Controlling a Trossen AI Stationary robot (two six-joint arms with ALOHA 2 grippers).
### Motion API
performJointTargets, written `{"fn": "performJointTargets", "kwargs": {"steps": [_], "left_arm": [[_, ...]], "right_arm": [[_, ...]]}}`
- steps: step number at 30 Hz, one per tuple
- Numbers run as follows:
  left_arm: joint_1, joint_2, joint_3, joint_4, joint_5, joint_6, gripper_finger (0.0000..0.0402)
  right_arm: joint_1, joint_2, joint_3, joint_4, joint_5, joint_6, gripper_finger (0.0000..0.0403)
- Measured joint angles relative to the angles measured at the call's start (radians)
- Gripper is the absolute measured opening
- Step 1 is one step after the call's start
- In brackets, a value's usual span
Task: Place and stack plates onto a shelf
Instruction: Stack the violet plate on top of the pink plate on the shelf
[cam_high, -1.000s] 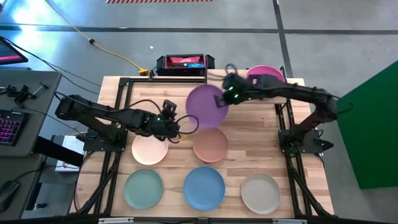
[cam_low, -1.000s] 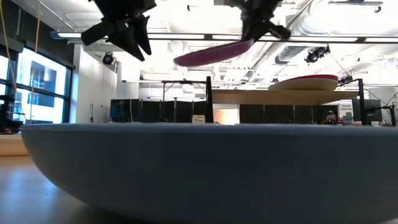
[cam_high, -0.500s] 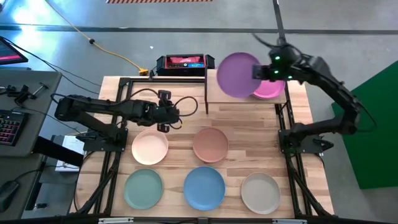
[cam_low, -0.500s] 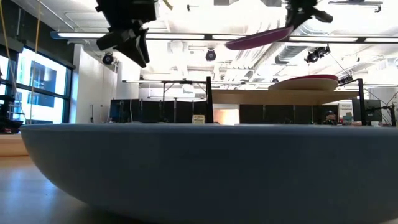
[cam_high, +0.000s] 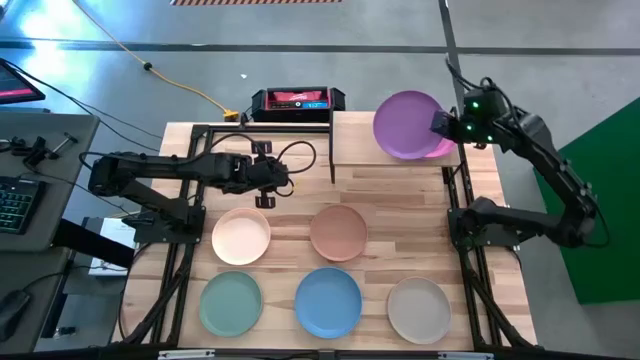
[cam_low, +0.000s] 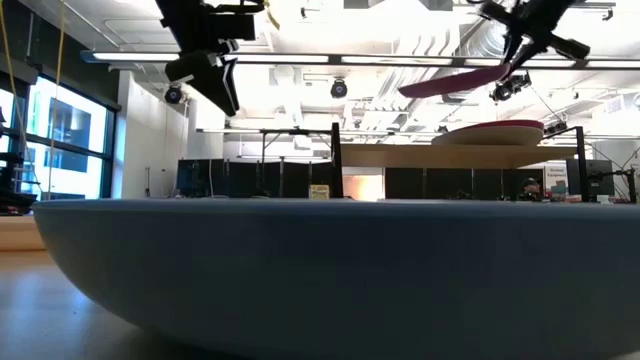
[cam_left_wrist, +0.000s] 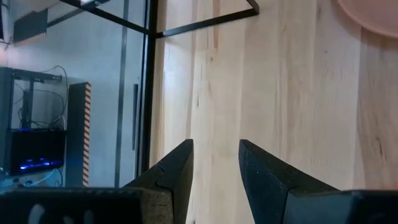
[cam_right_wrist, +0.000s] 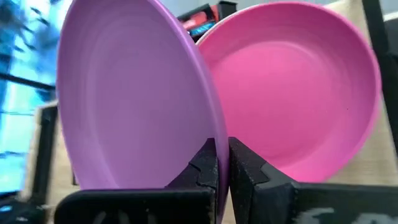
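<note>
No legible text, label, brand or number in any view except the word "Equipment" on a white sign in the low view; the marking on the red-and-black box (cam_high: 297, 100) behind the desk (cam_high: 400, 210) cannot be read.

The high view looks straight down on the whole table (cam_high: 400, 200). The low view sits at tabletop level, pressed close behind the blue plate (cam_low: 320, 270), facing the shelf (cam_low: 440, 155) toward twelve o'clock. Each wrist view looks past its own fingers; the purple plate (cam_right_wrist: 130, 99) shows in three views.
</note>
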Motion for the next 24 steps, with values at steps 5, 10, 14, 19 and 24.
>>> {"fn": "performJointTargets", "kwargs": {"steps": [5, 10, 14, 19, 24], "left_arm": [[0.011, 0.000, 0.000, 0.000, 0.001, 0.000, 0.0117], [0.013, 0.000, 0.000, 0.000, 0.000, 0.000, 0.0117], [0.013, 0.000, 0.000, 0.001, 0.001, 0.000, 0.0117], [0.013, 0.000, 0.000, 0.005, 0.000, 0.001, 0.0117], [0.013, 0.001, 0.000, 0.026, 0.001, 0.009, 0.0117]], "right_arm": [[-0.086, -0.077, -0.100, 0.024, -0.019, 0.038, 0.0000], [-0.161, -0.119, -0.148, 0.025, -0.028, 0.074, 0.0000], [-0.221, -0.134, -0.178, 0.025, -0.047, 0.106, 0.0000], [-0.260, -0.131, -0.206, 0.033, -0.075, 0.148, 0.0000], [-0.273, -0.131, -0.217, 0.024, -0.078, 0.182, 0.0000]]}}
